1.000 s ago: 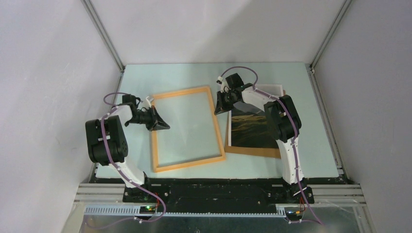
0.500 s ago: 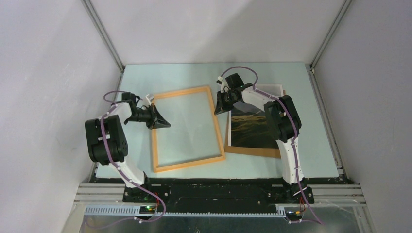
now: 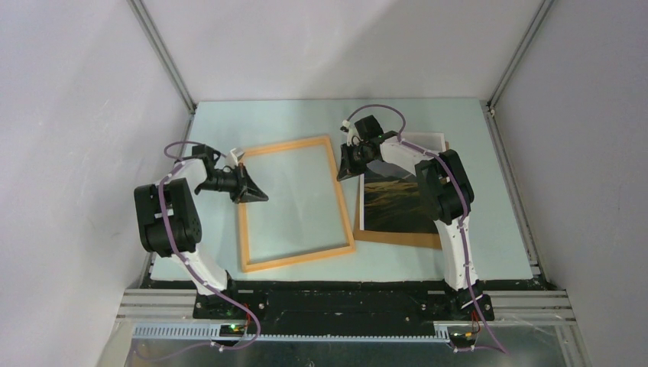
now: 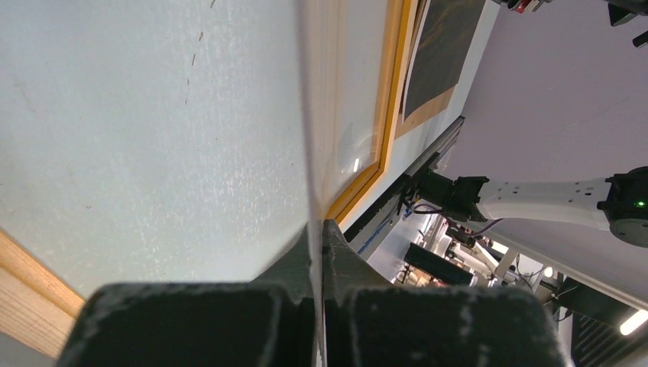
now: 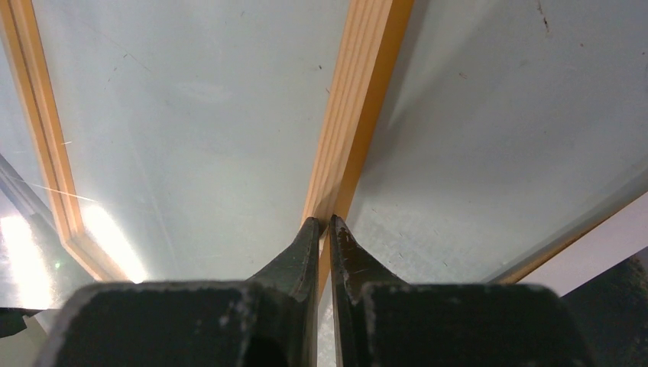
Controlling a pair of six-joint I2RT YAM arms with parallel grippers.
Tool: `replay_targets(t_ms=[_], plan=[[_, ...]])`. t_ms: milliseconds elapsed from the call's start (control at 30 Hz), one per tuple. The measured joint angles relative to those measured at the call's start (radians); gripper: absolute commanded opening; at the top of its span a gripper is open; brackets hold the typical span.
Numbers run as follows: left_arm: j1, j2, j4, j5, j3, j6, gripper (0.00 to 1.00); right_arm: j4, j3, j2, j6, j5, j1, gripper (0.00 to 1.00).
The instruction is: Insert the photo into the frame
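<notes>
The left gripper (image 3: 258, 196) had its jaws pressed fully together just inside the 9 o'clock rail of the thin orange-tan wooden rectangular frame (image 3: 298, 258). The right gripper (image 5: 325, 221) showed only a narrow slit, tips at the 3 o'clock rail; whether either pinched anything could not be told. The large glossy dark mountain-landscape photo (image 3: 397, 202) lay outside the frame at its 3 o'clock, on a flat brown backing board (image 3: 397, 239) on the pale green table (image 3: 497, 191).
</notes>
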Motion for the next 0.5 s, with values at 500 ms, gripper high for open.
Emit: replay_targets(t_ms=[500], plan=[[0.000, 0.000, -0.035, -0.001, 0.000, 0.032, 0.00, 0.003, 0.000, -0.001, -0.004, 0.006, 0.005, 0.12]])
